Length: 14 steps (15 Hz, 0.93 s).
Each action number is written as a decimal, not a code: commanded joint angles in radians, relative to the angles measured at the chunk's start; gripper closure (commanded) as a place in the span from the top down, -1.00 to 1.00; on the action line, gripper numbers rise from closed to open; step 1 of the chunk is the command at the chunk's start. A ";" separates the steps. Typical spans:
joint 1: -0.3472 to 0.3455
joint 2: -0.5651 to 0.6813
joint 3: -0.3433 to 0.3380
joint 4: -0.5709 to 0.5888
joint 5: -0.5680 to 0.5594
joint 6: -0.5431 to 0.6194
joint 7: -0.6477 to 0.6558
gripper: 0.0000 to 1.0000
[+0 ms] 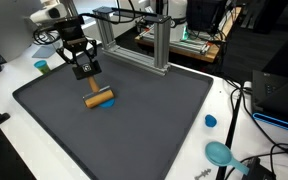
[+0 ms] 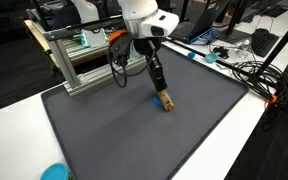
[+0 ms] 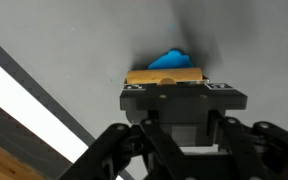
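A dark grey mat (image 1: 154,120) (image 2: 134,130) covers the white table. Over its far side my gripper (image 1: 90,84) (image 2: 163,92) points down at the mat, shut on the handle of a small wooden roller (image 1: 99,98) (image 2: 167,102). In the wrist view the roller (image 3: 164,76) sticks out just past the fingertips of the gripper (image 3: 182,90). A bright blue piece (image 3: 172,59) (image 1: 107,104) shows right behind the roller. Whether it is joined to the roller or lies on the mat I cannot tell. The roller's lower end is at or just above the mat.
An aluminium frame (image 1: 160,45) (image 2: 79,55) stands at the mat's edge near the arm. A teal scoop (image 1: 220,152) (image 2: 54,172), a small blue piece (image 1: 210,121) and a teal cup (image 1: 42,67) sit on the white table. Cables (image 2: 249,70) lie beside the mat.
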 commanded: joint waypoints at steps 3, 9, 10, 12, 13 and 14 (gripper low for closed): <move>0.029 0.082 -0.063 0.037 -0.182 0.037 0.146 -0.55; 0.029 0.104 -0.065 0.067 -0.248 -0.023 0.247 -0.55; 0.026 0.109 -0.064 0.074 -0.249 -0.036 0.257 -0.55; 0.020 0.119 -0.062 0.086 -0.244 -0.056 0.271 -0.55; 0.016 0.122 -0.061 0.092 -0.239 -0.064 0.274 -0.55; 0.013 0.124 -0.062 0.095 -0.238 -0.071 0.278 -0.55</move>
